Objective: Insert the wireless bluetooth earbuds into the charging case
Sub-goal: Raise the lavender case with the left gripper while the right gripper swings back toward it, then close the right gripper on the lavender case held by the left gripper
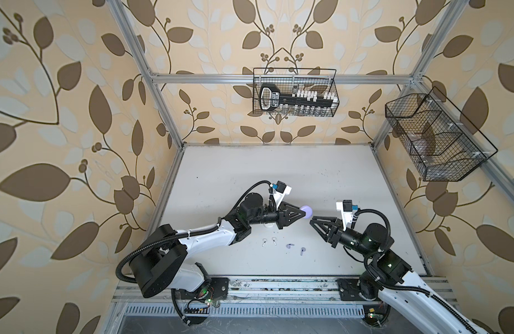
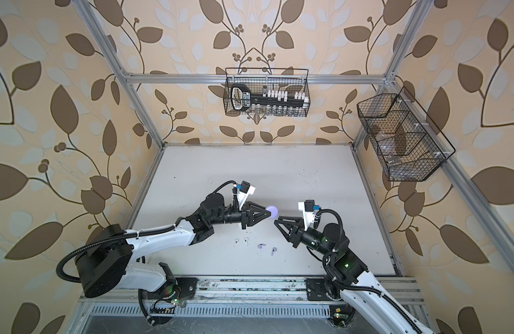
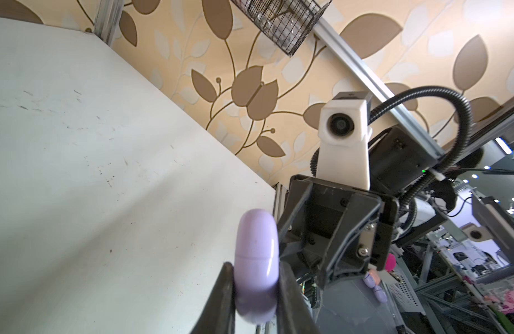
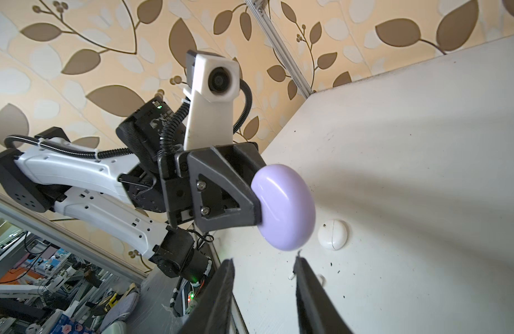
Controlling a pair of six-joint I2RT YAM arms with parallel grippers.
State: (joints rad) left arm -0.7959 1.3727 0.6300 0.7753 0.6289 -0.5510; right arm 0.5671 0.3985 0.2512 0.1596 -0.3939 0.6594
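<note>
The lilac charging case (image 1: 307,211) is being gripped by the left gripper (image 1: 303,214) above the table (image 1: 250,173). The right gripper (image 4: 263,260) is being held at its 4 o'clock, jaws narrowly apart, gripping nothing. Two white earbuds (image 1: 263,242) and two lilac earbuds (image 1: 290,246) are being observed lying around its 6 o'clock.

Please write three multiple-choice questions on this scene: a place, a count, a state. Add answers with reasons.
1. Where do the earbuds lie? A) on the table B) in the lilac case C) in a wire basket
2. How many earbuds are there? A) two B) four C) six
3. The lilac case is: A) open, on the table B) closed, in a wire basket C) closed, in the left hand
Answers: A, they lie loose on the table; B, two white, two lilac; C, seam shut, left hand clamping it.
</note>
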